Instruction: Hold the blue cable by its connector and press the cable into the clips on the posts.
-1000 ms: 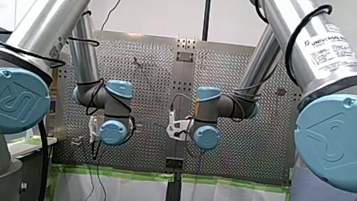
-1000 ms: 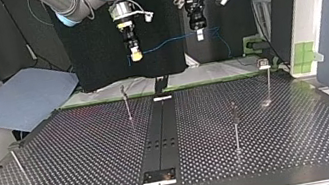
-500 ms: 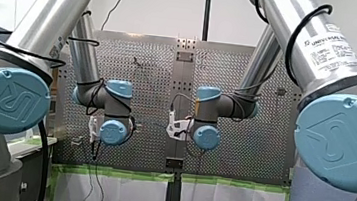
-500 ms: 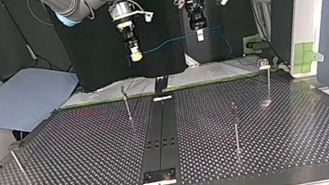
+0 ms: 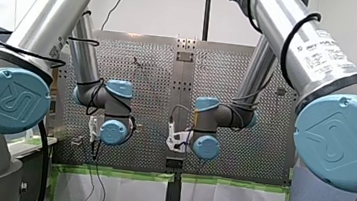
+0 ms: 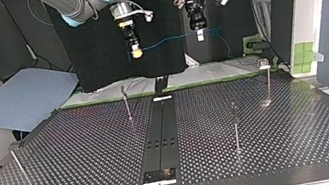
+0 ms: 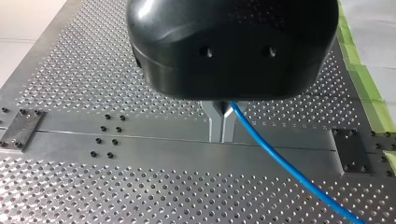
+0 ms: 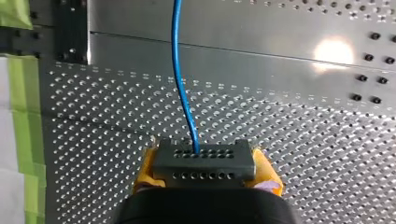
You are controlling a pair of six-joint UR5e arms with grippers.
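Holding the dark connector (image 8: 204, 173) in my right pincer (image 8: 205, 156), yellow pads (image 8: 145, 173) pressed against both its sides, with the blue cable (image 8: 180, 70) running straight out ahead. Pinching that cable further along in my left pincer (image 7: 222, 126), metal fingers (image 7: 214, 122) drawn almost together, only a hairline slit between, the blue strand leaving from just beside them. From across the table (image 6: 86, 151): right pincer at about 11 o'clock, left pincer at about 12 o'clock, both well above the perforated surface, cable strung from one to the other. Changed within the last second: right wrist joint (image 5: 205, 147) now lower in the front view, right pincer a touch higher in the top view, and the earlier droop in the cable gone, leaving a nearly level line. Left arm unmoved. Probably a tensioning step, taking up slack so the strand behaves as a straight span and not a loose loop. Nothing pressed into any clip yet. Posts (image 6: 126, 104) standing at 6 o'clock from the pincers, well apart from the cable, more of them toward 5 and 3 o'clock, one clip (image 6: 263, 63) just visible on top, the rest too small to read. Next, by this reckoning: carry the taut span down and onto those clips without losing the tension just gained.
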